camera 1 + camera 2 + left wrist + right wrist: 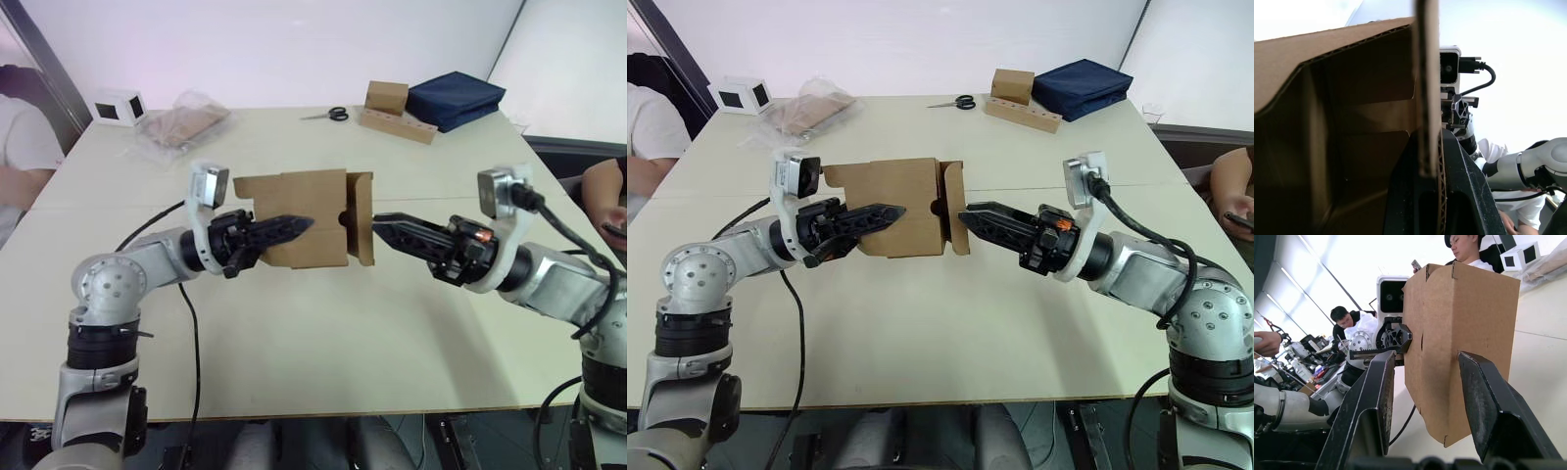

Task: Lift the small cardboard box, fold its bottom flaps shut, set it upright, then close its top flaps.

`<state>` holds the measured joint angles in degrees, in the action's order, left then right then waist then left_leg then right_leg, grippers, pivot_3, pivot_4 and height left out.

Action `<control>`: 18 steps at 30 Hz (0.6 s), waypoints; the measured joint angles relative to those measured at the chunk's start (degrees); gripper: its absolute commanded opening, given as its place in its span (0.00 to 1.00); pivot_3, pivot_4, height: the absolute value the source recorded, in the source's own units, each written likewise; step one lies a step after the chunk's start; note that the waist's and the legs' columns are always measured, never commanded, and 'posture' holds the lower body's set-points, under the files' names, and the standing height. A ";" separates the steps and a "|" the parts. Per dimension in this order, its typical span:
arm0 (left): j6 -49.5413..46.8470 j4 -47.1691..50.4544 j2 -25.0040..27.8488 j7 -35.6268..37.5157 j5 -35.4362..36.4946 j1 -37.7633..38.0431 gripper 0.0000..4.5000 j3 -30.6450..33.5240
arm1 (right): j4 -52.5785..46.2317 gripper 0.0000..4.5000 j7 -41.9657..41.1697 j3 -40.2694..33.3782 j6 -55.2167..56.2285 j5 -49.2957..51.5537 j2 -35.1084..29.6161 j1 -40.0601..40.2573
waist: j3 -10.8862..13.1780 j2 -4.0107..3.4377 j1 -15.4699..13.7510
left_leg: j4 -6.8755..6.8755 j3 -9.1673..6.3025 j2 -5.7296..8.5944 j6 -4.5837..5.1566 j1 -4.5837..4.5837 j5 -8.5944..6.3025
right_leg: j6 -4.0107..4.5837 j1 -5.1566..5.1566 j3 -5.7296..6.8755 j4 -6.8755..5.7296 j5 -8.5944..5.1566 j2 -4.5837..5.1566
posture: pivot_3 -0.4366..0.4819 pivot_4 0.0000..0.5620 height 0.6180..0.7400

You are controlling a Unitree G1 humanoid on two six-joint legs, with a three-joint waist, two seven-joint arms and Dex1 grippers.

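Note:
The small cardboard box lies on its side low over the middle of the table, its open end toward my left arm. My left gripper is shut on the box's front wall, with one finger outside the wall and the other inside. The flaps at the box's right end stand folded across that end. My right gripper is open, its tips just short of those flaps. In the right wrist view the flapped end stands between and beyond its two fingers.
At the back of the table are a white cube, a plastic bag, scissors, a taller brown box on a cardboard strip and a navy bag. People sit at both sides. A black cable hangs under my left arm.

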<state>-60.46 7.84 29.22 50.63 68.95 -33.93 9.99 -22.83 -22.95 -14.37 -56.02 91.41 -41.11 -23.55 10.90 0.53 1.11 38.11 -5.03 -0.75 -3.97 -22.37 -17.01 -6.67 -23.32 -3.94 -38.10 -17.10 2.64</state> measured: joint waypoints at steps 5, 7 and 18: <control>0.03 -0.02 -0.04 -0.02 0.01 -0.02 0.00 0.00 | 0.00 0.45 0.22 0.88 0.76 -1.06 0.93 0.11 | 0.00 0.00 0.00 | 0.00 0.00 0.00 0.00 0.00 0.00 | 0.00 0.00 0.00 0.00 0.00 0.00 | 0.48 0.27 1.00; 0.03 -0.02 -0.20 -0.11 0.01 -0.02 0.00 0.00 | 0.02 0.45 0.23 1.34 1.09 -1.71 1.48 0.15 | 0.00 0.00 0.00 | 0.00 0.00 0.00 0.00 0.00 0.00 | 0.00 0.00 0.00 0.00 0.00 0.00 | 0.48 0.27 1.00; 0.00 0.16 -0.67 -1.58 0.45 0.09 0.00 0.02 | 0.08 0.45 0.30 2.26 1.84 -4.03 2.24 0.16 | 0.00 0.00 0.00 | 0.00 0.00 0.00 0.00 0.00 0.00 | 0.00 0.00 0.00 0.00 0.00 0.00 | 0.48 0.27 1.00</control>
<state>-60.47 8.00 28.56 49.05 69.40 -33.84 10.01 -22.75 -22.65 -12.11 -54.18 87.38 -38.88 -23.39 10.90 0.53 1.11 38.11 -5.03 -0.75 -3.97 -22.37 -17.01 -6.67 -23.32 -3.94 -38.10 -17.10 2.64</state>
